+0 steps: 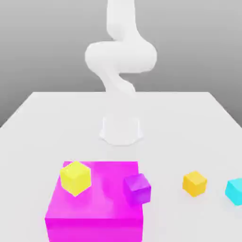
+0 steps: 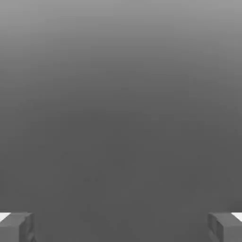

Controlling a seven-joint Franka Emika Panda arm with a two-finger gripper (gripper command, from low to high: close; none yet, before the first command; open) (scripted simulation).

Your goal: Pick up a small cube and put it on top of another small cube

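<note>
Orange cube (image 1: 194, 183): open table around | cyan cube (image 1: 235, 191): right edge | gripper (image 2: 121, 227): wide, empty

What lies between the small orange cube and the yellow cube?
In the exterior view, the small purple cube stands between the orange cube and the yellow cube, at the large magenta block's edge.

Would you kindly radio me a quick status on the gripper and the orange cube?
Gripper open, empty. Orange cube on table, cyan cube beside it, tops of both uncovered.
</note>
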